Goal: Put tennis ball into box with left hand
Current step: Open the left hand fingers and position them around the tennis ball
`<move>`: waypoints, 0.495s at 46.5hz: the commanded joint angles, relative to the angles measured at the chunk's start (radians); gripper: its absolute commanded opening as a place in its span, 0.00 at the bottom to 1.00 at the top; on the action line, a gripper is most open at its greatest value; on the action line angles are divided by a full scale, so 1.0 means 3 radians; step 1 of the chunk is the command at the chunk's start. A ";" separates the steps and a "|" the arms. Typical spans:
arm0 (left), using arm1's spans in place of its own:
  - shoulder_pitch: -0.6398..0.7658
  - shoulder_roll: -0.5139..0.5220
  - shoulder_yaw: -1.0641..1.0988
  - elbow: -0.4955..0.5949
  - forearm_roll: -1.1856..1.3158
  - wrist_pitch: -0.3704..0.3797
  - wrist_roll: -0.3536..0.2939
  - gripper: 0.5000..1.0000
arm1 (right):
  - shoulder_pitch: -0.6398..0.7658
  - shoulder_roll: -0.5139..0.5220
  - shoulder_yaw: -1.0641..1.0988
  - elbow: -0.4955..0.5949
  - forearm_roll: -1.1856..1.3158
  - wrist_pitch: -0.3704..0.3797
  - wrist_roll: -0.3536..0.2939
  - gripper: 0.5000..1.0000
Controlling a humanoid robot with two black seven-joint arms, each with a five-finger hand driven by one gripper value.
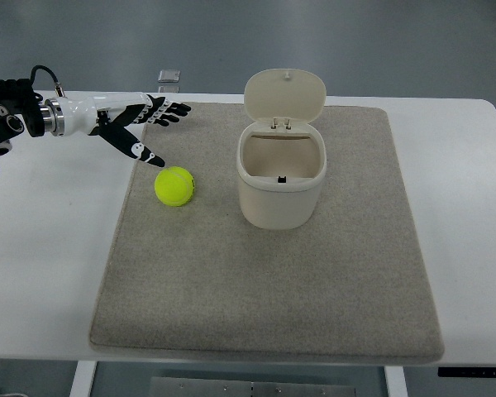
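Left hand (145, 124) upper left, fingers spread, holding nothing; thumb tip near ball (174, 186).

Ball sits on mat (264, 281) left of center, box (281, 178) w/ lid up just to its right. Risk, I think: a thumb nudge rolls ball away before I close on it. Open mat below and left; box wall blocks the right.

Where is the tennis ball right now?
In the top view the tennis ball lies on the beige mat, left of the open-lidded box and just below the open left hand, which is not holding it.
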 commanded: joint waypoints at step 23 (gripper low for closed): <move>-0.0117 0.0602 -0.0030 -0.0715 0.0420 -0.0045 -0.0092 0.98 | 0.0000 0.0000 0.0000 0.0000 0.0000 0.0000 0.0001 0.80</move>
